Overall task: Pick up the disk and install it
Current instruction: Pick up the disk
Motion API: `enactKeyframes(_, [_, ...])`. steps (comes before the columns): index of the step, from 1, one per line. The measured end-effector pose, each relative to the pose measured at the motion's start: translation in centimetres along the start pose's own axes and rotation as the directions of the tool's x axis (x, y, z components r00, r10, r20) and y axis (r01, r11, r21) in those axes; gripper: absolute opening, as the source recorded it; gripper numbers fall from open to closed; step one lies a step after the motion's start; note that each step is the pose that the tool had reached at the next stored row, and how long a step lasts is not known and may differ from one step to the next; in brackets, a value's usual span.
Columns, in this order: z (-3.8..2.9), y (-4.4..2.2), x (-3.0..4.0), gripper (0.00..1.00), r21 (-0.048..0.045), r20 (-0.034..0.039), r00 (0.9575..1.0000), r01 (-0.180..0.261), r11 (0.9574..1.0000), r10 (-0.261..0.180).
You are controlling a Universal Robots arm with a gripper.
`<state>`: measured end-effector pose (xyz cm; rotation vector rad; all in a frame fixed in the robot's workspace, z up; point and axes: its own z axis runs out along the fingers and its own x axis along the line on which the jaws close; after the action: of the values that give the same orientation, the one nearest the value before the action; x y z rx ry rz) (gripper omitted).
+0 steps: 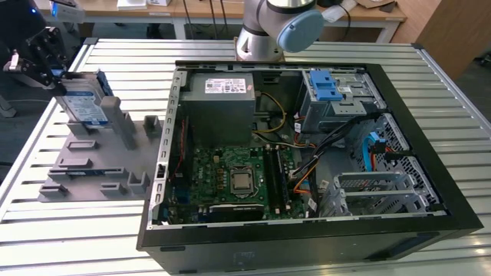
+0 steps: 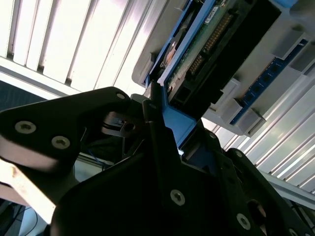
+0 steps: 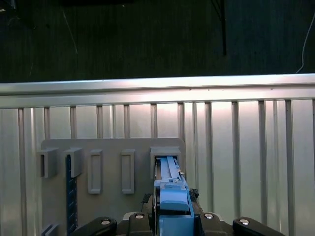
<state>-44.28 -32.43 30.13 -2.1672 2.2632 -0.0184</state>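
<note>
The disk [image 1: 83, 102], a silver drive with a white-and-blue label in a blue carrier, stands on edge in the grey slotted stand [image 1: 100, 167] at the exterior view's left. My gripper [image 1: 55, 77] is at the disk's upper end and looks shut on it. In the first wrist view the blue carrier [image 3: 170, 189] runs edge-on from between the black fingers [image 3: 140, 219] into a slot of the stand [image 3: 113, 167]. The second wrist view shows the disk's green circuit-board side [image 2: 206, 44] just beyond the gripper [image 2: 162, 118]. I cannot tell whether the disk still rests in its slot.
An open black computer case [image 1: 429, 172] lies on the slatted metal table [image 1: 77, 241], with a motherboard [image 1: 238, 178], a grey power-supply box [image 1: 218, 109] and a metal drive cage with blue latches [image 1: 337, 92] inside. The arm's base [image 1: 265, 34] stands behind the case. The table edge [image 3: 157, 86] is near the stand.
</note>
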Motion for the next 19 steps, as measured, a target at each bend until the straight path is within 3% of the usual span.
enactKeyframes(19, [-2.54, -0.04, 0.01, 0.36, 0.0000, 0.0000, 1.0000, 0.000, 1.0000, 0.000])
